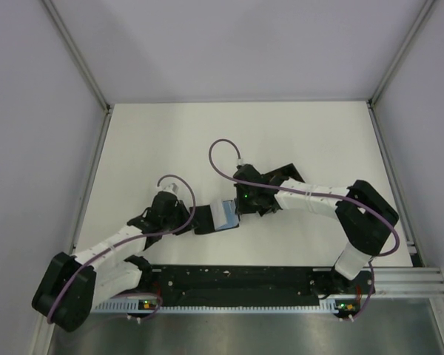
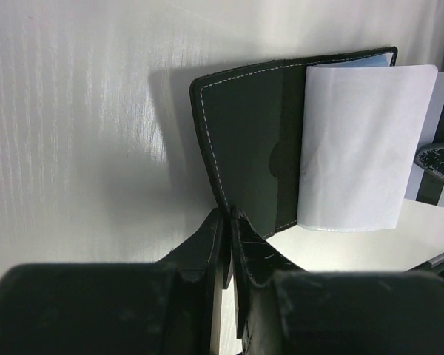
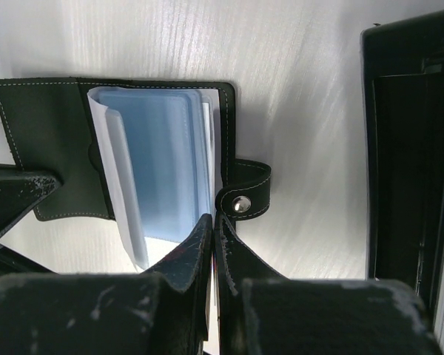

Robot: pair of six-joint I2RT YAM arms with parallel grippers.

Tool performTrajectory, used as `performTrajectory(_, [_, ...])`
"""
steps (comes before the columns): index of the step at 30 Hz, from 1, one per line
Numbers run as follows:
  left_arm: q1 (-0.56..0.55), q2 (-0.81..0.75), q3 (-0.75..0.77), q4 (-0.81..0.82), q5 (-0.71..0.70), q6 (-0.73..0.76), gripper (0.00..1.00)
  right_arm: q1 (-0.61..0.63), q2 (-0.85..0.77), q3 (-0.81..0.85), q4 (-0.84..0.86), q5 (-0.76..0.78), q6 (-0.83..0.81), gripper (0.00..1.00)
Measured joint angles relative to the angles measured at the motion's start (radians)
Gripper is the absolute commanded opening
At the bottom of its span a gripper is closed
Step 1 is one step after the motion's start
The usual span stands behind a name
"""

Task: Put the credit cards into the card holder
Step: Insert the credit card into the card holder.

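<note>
**Both jaws closed: cover pinned, no card seen in hand**

The jaws of the left gripper [image 2: 227, 222] are pressed together on the near edge of the card holder's [image 2: 244, 148] stitched cover. Those of the right gripper [image 3: 213, 225] are closed at the holder's right edge, with no credit card seen in them. The holder lies open on the table [image 1: 170, 140] between the two grippers, with its clear sleeves [image 2: 362, 148] fanned up. For clean insertion, the left grip should hold the cover flat while the right feeds a card straight into one sleeve mouth without buckling the leaf. It is unclear which sleeve is to receive a card, or where the cards are. The snap tab [image 3: 244, 201] lies just beside the right fingers. The black box [image 3: 407, 148] is cut off at the frame edge.
</note>
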Motion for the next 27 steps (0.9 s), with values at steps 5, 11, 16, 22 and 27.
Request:
performTrajectory(5, [0.000, 0.019, 0.005, -0.001, 0.000, 0.013, 0.01, 0.000, 0.003, 0.000, 0.003, 0.002, 0.000, 0.00])
performTrajectory(11, [0.000, 0.043, 0.019, -0.007, 0.000, 0.027, 0.00, -0.002, 0.003, 0.000, 0.003, 0.003, 0.000, 0.00])
performTrajectory(16, [0.000, 0.069, 0.035, -0.006, 0.000, 0.041, 0.00, -0.002, 0.005, 0.000, 0.008, -0.006, -0.001, 0.00])
performTrajectory(22, [0.001, 0.091, 0.040, 0.017, 0.012, 0.047, 0.00, 0.000, 0.038, 0.019, 0.045, -0.078, -0.005, 0.00])
performTrajectory(27, [0.001, 0.109, 0.044, 0.037, 0.023, 0.048, 0.00, 0.007, 0.071, 0.048, 0.069, -0.146, -0.005, 0.00])
